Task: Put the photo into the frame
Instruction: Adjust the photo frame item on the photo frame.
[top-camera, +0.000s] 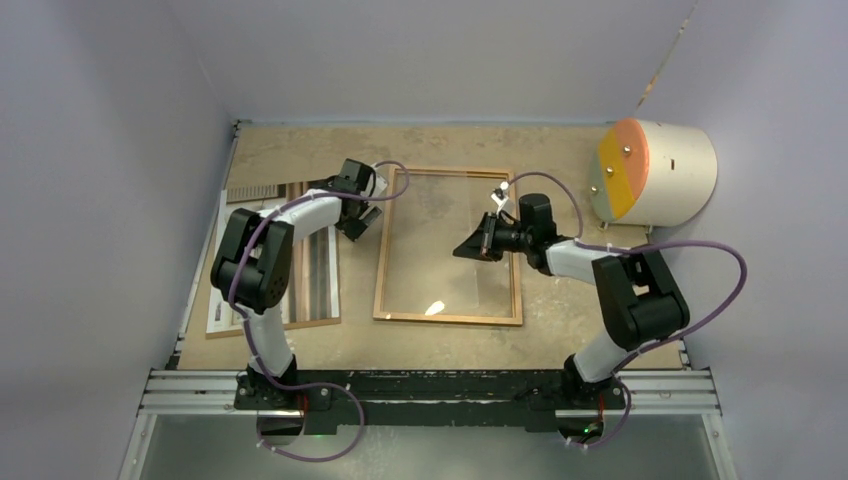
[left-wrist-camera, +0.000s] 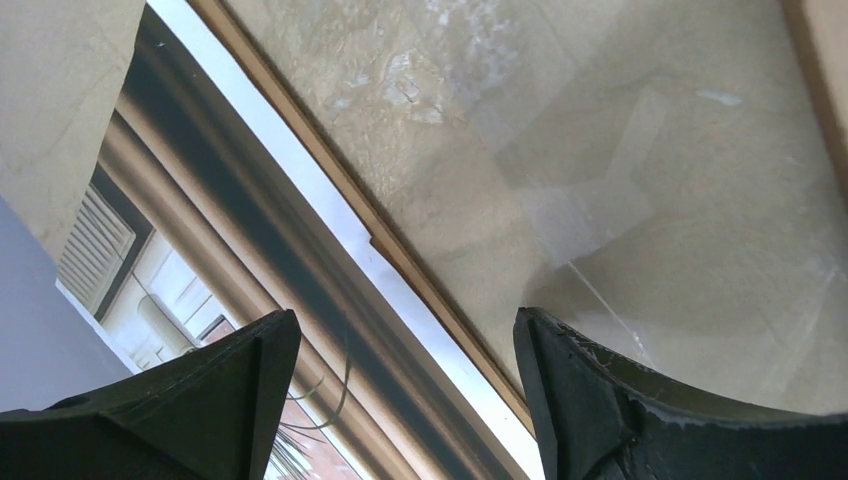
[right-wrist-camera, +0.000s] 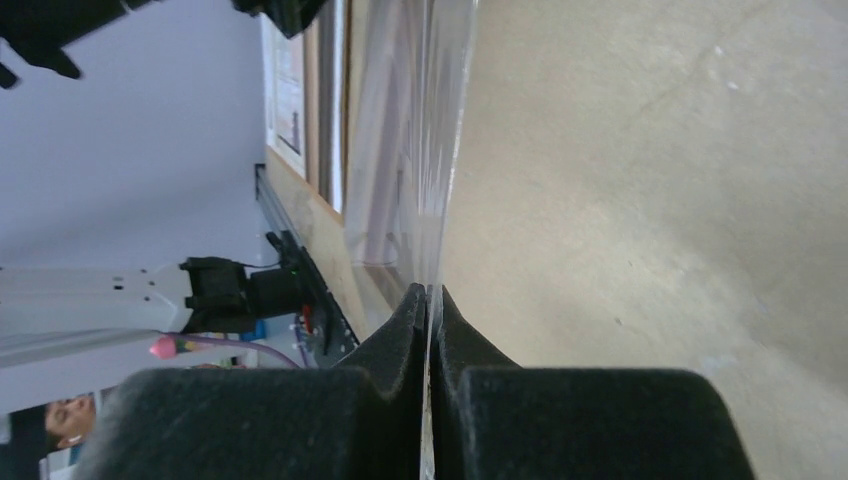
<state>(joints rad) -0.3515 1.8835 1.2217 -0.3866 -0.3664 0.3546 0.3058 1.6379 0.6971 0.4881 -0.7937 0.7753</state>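
Two arms reach over a mottled tan tabletop boxed in by pale grey walls. The right gripper is pinching the edge of a clear glass pane at the right side of the thin orange-brown wooden frame. The left gripper hangs spread to the left of the frame's left rail. Just left of the frame lies the large paper photo, face up.

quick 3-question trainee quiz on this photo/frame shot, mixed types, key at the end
1. Fill in: seen from the top camera, the photo lies to the ___ of the frame.
2. The right jaws are shut on: A) photo B) glass pane C) frame.
3. True or false: the left jaws are shut.

Key: 1 left; 2 B; 3 false.
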